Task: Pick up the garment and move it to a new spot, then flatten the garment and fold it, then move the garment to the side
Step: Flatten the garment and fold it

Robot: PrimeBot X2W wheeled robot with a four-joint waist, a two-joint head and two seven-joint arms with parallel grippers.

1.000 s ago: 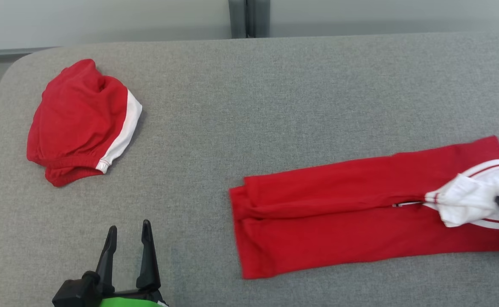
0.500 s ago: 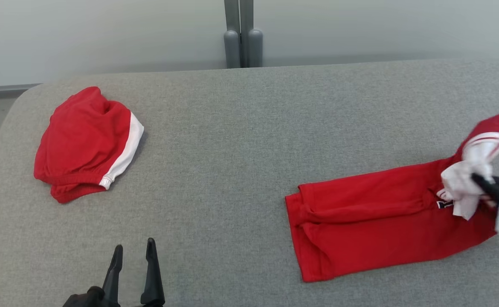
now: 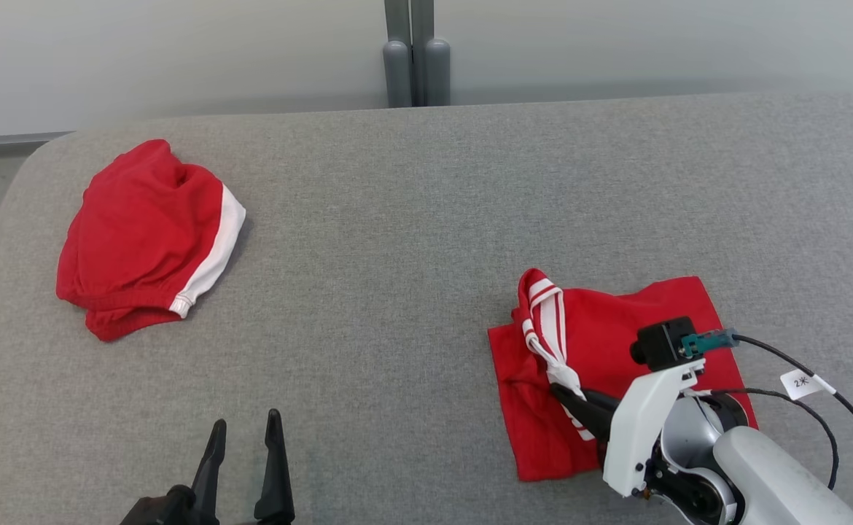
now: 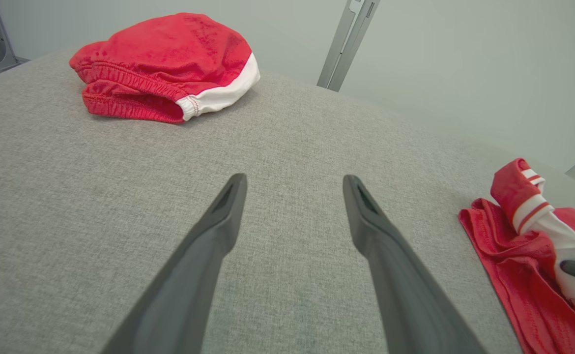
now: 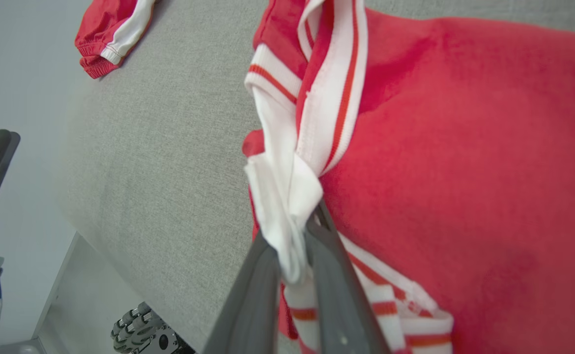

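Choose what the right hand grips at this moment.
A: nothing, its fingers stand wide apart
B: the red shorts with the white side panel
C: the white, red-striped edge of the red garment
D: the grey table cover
C: in the right wrist view the right hand is shut on the white striped edge of the red garment, while the red shorts lie far off, untouched.
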